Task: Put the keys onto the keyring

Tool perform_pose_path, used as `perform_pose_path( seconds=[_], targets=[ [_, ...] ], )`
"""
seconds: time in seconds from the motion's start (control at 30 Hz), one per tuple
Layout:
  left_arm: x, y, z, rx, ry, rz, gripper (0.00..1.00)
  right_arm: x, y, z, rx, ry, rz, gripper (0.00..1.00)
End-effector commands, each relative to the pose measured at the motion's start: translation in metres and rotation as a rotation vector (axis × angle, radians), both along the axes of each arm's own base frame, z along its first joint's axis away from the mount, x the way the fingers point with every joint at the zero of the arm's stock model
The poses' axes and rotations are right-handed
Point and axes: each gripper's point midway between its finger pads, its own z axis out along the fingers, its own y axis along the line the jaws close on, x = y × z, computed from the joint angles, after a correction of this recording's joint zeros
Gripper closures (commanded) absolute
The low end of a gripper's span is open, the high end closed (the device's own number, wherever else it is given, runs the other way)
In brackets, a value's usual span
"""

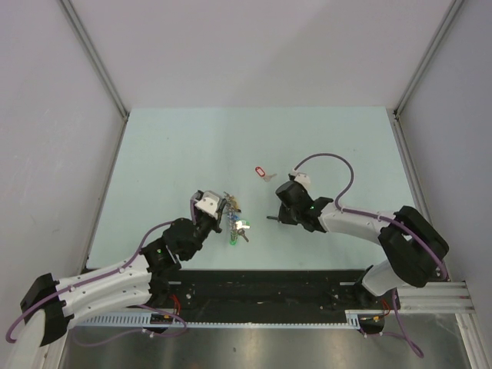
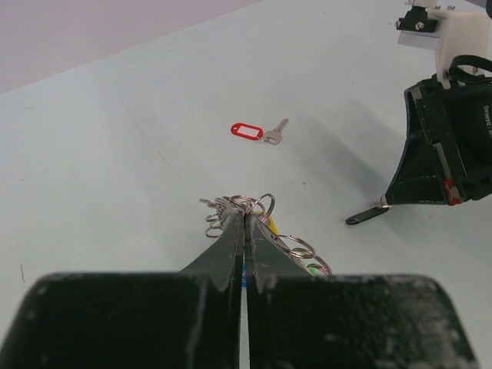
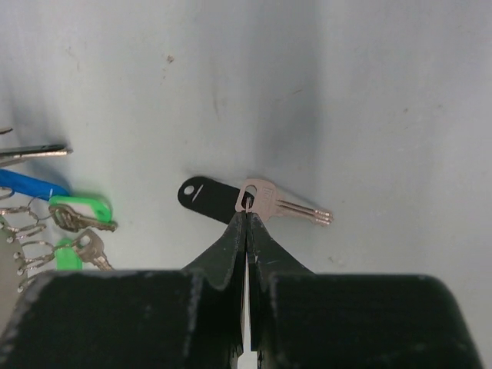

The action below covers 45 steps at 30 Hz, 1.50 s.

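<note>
- Slippage is threatening first: the right gripper (image 3: 246,217), jaws pressed shut, is pinching the black-tagged key (image 3: 265,201) only at the tiny link between tag and blade, so the key could be swinging or dropping mid-carry.
- The left gripper (image 2: 246,217), jaws also squeezed together, is clamping the keyring (image 1: 232,217) above the bench, just left of its centre. A thin-wire bite is risking the hoop twisting away.
- Crowded green tags (image 3: 81,207) are hanging beside the hoop, so threading may be missing.
- The red-tagged key (image 2: 247,131) is lying loose toward the bench's centre, where a sweeping arm could be knocking it.
</note>
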Motion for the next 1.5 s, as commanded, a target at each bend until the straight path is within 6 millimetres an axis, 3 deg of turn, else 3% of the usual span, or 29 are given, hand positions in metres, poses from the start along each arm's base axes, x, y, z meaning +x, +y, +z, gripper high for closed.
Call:
perform_pose_path(
  seconds=[0.0, 0.3, 0.43, 0.53, 0.7, 1.1, 1.27, 1.47],
  targets=[
    [0.002, -0.001, 0.029, -0.074, -0.071, 0.0, 1.0, 0.031, -0.033, 0.022, -0.028, -0.094, -0.102, 1.0],
    [0.002, -0.002, 0.029, -0.073, -0.07, -0.003, 1.0, 0.081, -0.145, 0.058, -0.167, -0.217, -0.311, 1.0],
    [0.002, -0.002, 0.029, -0.075, -0.069, -0.003, 0.99, 0.09, -0.173, 0.061, -0.259, -0.251, -0.363, 1.0],
    [0.002, -0.002, 0.029, -0.075, -0.069, -0.003, 1.0, 0.091, -0.171, 0.052, -0.267, -0.231, -0.356, 1.0],
    [0.002, -0.002, 0.028, -0.071, -0.066, -0.005, 1.0, 0.08, -0.15, 0.035, -0.272, -0.188, -0.336, 1.0],
    [0.001, -0.003, 0.03, -0.081, -0.069, -0.014, 1.0, 0.033, -0.086, 0.0, -0.231, -0.094, -0.249, 1.0],
    [0.001, -0.003, 0.03, -0.081, -0.068, -0.015, 0.99, 0.012, -0.073, -0.014, -0.193, -0.05, -0.27, 1.0],
    [0.001, -0.003, 0.03, -0.08, -0.069, -0.014, 1.0, -0.005, -0.064, -0.016, -0.145, -0.024, -0.277, 1.0]
  ],
)
